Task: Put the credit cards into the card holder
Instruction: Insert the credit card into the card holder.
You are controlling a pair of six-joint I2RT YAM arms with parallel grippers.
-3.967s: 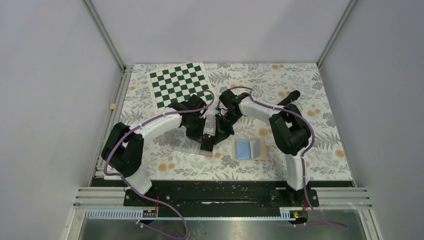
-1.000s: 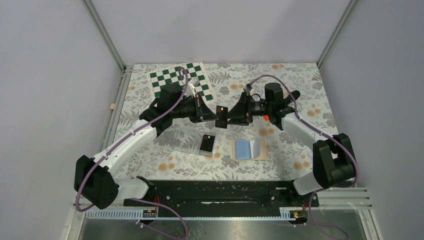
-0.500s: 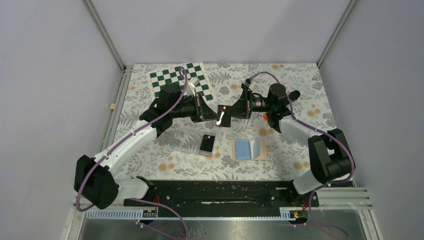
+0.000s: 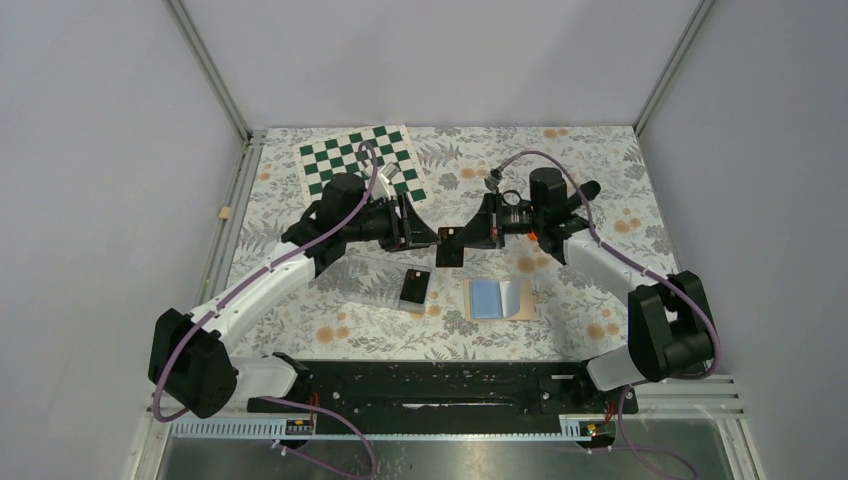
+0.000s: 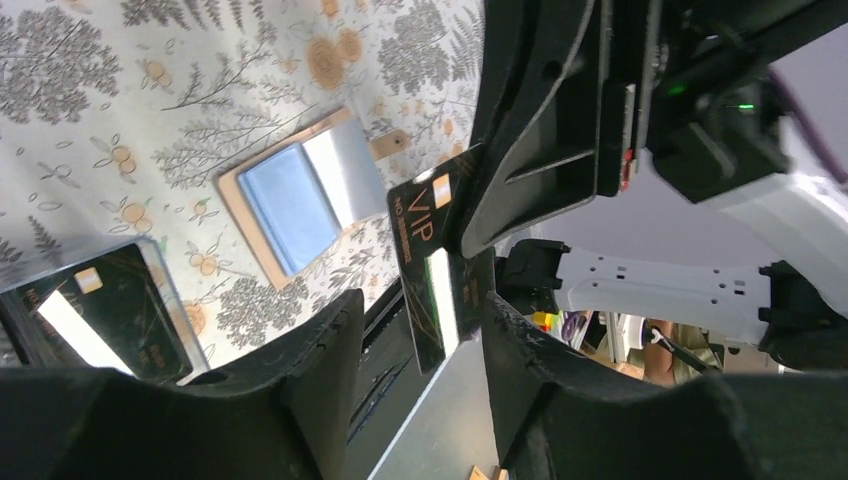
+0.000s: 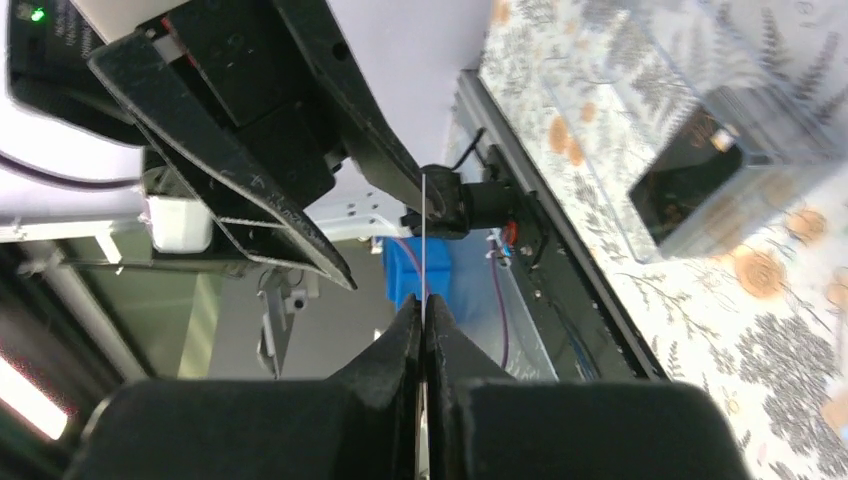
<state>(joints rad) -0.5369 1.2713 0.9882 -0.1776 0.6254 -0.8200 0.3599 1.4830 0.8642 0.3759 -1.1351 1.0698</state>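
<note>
While one credit card [image 4: 450,247] hangs in the air over the middle of the table [image 4: 600,160], between the two arms, the step in hand looks like a handover from arm to arm. The right gripper [image 4: 472,236] is pressed together on one end of it; from that wrist the card shows only as a thin line pinched between the fingers [image 6: 400,345]. The left gripper [image 5: 418,305] stands spread, one finger on each side of the card with a gap showing, so the right arm alone seems to carry it.

The card holder [image 4: 498,298] lies open, blue lining up, toward the table's near edge, below the held card. A second credit card [image 4: 415,287] rests in a clear tray [image 4: 372,280] just left of the holder.

The next move probably calls for the left arm to back away without brushing the card. The right arm should then lower it, tilt it flat and slide its free edge into a pocket. The holder is loose and may shift.
</note>
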